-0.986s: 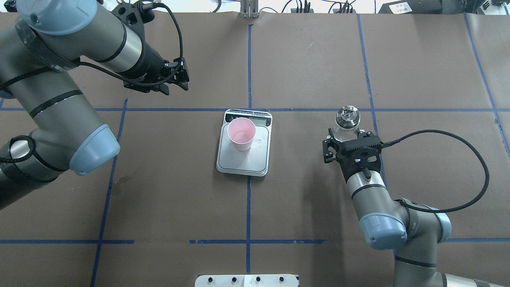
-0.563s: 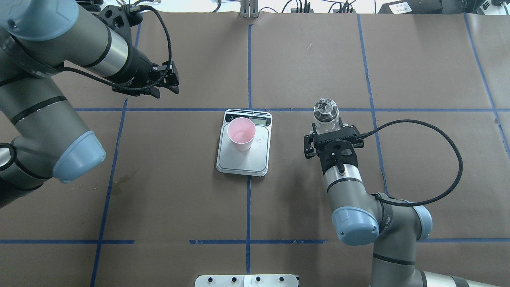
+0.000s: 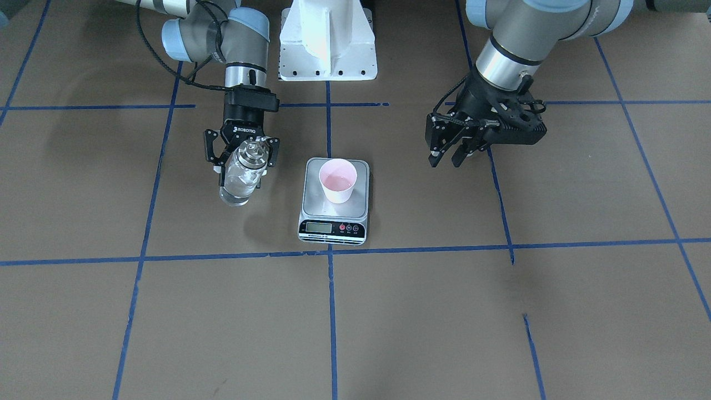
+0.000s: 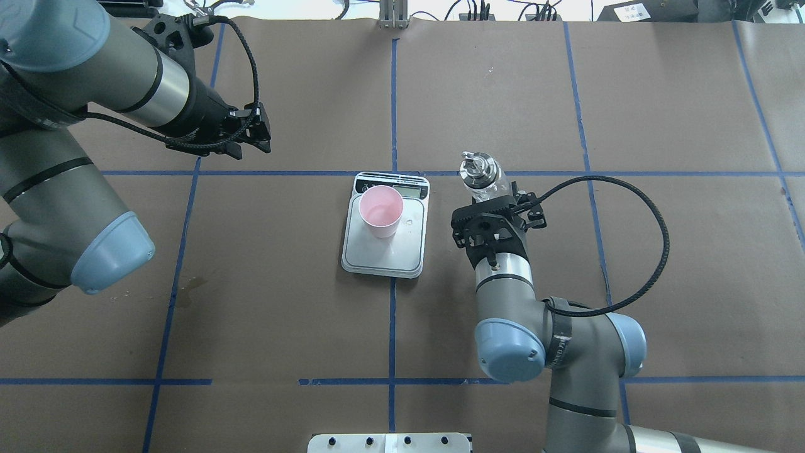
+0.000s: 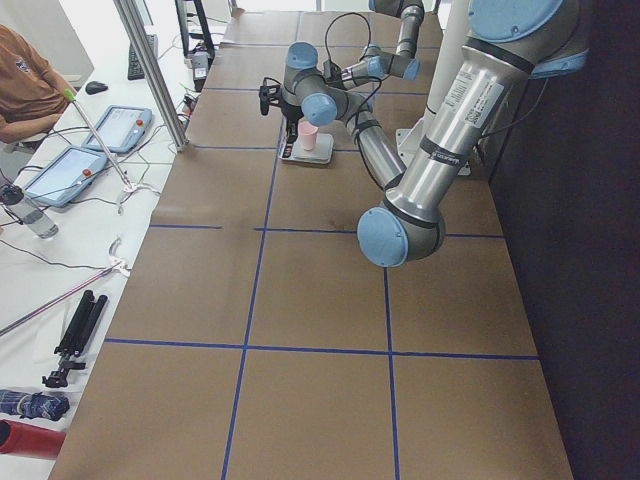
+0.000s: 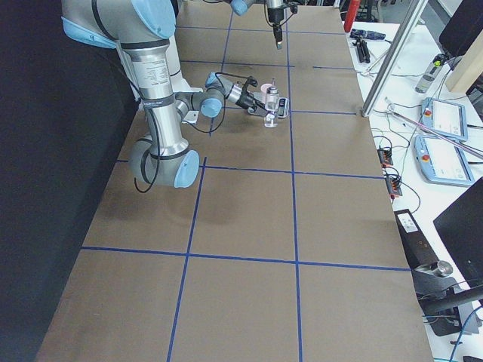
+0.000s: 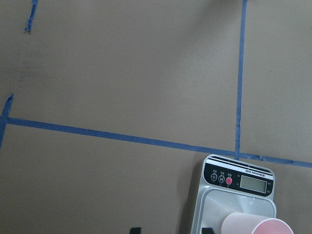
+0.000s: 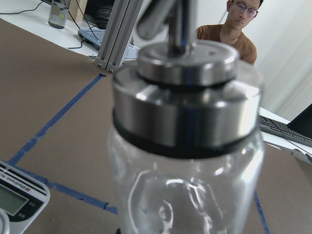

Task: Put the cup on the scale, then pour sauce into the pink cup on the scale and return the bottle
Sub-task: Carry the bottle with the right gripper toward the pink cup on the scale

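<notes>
One step of three looks done, and the pour has not visibly begun. Near the middle of the bench point(image 4: 660, 94) the scale point(image 4: 405, 251) lies flat, its display point(image 3: 318, 226) toward the far edge. The left gripper point(image 4: 265, 137) hangs over the far-left part of the bench, well apart from the scale. Its jaws are spread and empty, so its share of the work seems finished.

The right gripper point(image 4: 500, 200) hovers just beside the scale, on the side toward the bench's right edge, with its jaws clamped on the bottle point(image 4: 484, 179). The bottle is off the bench and roughly upright. Its spout is not over the cup point(image 4: 380, 211), and the clear sauce point(image 3: 235, 189) sits low in the glass. The cup stands upright on the platform, toward the display end. I cannot tell whether it holds any liquid.

Left to do, by my reading: bring the spout over the cup, tip and pour, then set the bottle back toward the bench's right side.

"ROBOTIQ" is printed in white on the right gripper's body. The display shows no digits I can read, and the print by the scale's buttons is too small to make out.
</notes>
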